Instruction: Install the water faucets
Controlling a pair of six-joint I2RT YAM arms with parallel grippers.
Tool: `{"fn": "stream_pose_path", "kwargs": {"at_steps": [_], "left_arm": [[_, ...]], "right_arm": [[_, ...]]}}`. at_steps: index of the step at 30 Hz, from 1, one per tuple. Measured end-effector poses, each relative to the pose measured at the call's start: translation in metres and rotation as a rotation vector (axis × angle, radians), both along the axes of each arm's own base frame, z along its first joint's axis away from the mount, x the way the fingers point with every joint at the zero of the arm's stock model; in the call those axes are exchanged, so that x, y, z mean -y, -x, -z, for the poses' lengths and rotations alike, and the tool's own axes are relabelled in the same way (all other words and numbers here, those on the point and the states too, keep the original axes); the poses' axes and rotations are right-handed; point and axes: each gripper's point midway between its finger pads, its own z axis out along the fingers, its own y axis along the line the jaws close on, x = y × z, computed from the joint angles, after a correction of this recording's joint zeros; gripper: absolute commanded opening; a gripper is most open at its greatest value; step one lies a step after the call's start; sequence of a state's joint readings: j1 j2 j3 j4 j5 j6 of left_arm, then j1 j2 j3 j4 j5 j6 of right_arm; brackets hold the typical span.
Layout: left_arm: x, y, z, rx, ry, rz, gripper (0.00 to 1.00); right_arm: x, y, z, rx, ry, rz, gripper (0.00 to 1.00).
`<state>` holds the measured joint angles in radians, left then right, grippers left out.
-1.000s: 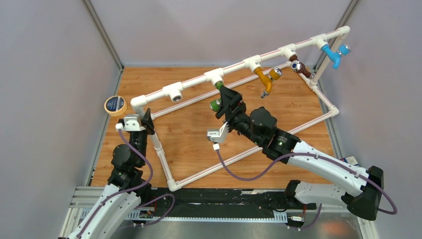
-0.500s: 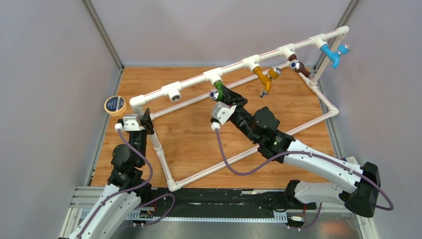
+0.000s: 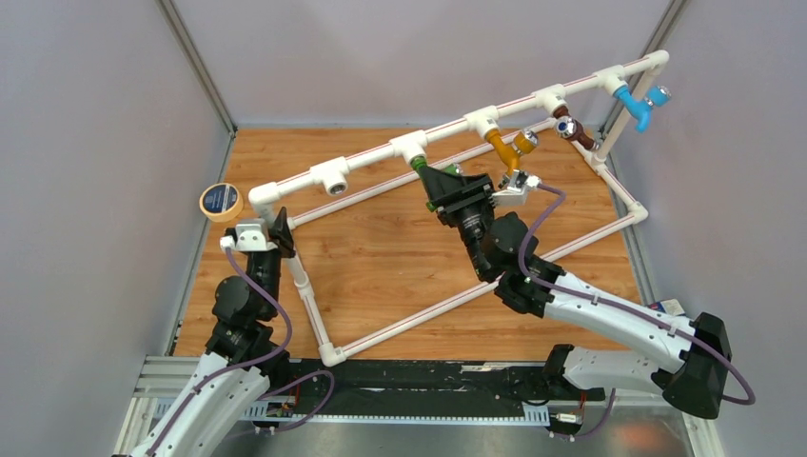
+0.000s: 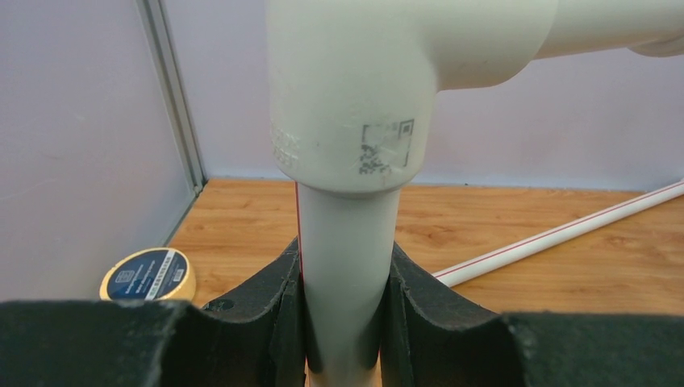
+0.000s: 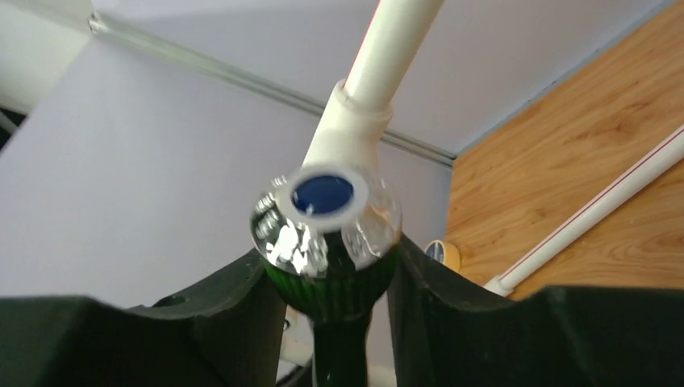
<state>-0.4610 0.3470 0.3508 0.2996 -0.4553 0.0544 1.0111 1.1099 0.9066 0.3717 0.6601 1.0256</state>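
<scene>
The green water faucet [image 5: 332, 294] hangs from a white T fitting [image 5: 348, 133] on the upper pipe, its silvery blue-dotted knob [image 5: 324, 211] facing my right wrist camera. My right gripper [image 5: 331, 282] is shut on the faucet's green body, one finger on each side. In the top view the right gripper [image 3: 436, 183] covers most of the green faucet [image 3: 419, 165]. Orange [image 3: 504, 150], brown [image 3: 574, 131] and blue [image 3: 634, 103] faucets hang further right on the same pipe. My left gripper [image 4: 345, 298] is shut on the white upright pipe [image 4: 348, 258] under a corner elbow [image 4: 355, 89].
A yellow-rimmed tape roll [image 3: 220, 201] lies at the back left of the wooden table [image 3: 381, 257]. An open T fitting [image 3: 333, 178] sits left of the green faucet. The white pipe frame [image 3: 400, 324] rests across the table, and grey walls stand close on three sides.
The right gripper went from open beside the green faucet to shut on it. Its wrist has rolled over, swinging the camera from left to right. The left arm has not moved.
</scene>
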Motion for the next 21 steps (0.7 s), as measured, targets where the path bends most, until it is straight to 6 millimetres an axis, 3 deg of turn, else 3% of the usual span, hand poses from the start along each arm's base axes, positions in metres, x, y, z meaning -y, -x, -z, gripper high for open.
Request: {"fn": "stream_pose_path", "kwargs": {"at_steps": [1,2,3,9,12,16,21], "left_arm": [[0.000,0.000,0.000,0.000,0.000,-0.002,0.00],[-0.001,0.000,0.000,0.001,0.001,-0.003,0.00],[-0.001,0.001,0.000,0.001,0.001,-0.002,0.00],[-0.001,0.001,0.000,0.000,0.001,-0.003,0.00],[-0.001,0.001,0.000,0.000,0.000,-0.003,0.00],[-0.001,0.000,0.000,-0.001,0.000,-0.003,0.00],[0.000,0.000,0.000,-0.002,-0.001,-0.003,0.00]], "right_arm": [[0.003,-0.001,-0.002,-0.015,-0.036,0.010,0.67],[0.010,-0.003,-0.004,-0.026,-0.072,0.034,0.92],[0.019,-0.006,-0.007,-0.026,-0.094,0.061,1.00],[0.060,0.011,-0.031,0.069,-0.107,0.095,1.00],[0.073,0.025,-0.039,0.159,0.013,0.093,1.00],[0.078,0.040,-0.046,0.337,0.315,0.082,1.00],[0.070,0.054,-0.051,0.702,0.967,0.052,1.00]]}}
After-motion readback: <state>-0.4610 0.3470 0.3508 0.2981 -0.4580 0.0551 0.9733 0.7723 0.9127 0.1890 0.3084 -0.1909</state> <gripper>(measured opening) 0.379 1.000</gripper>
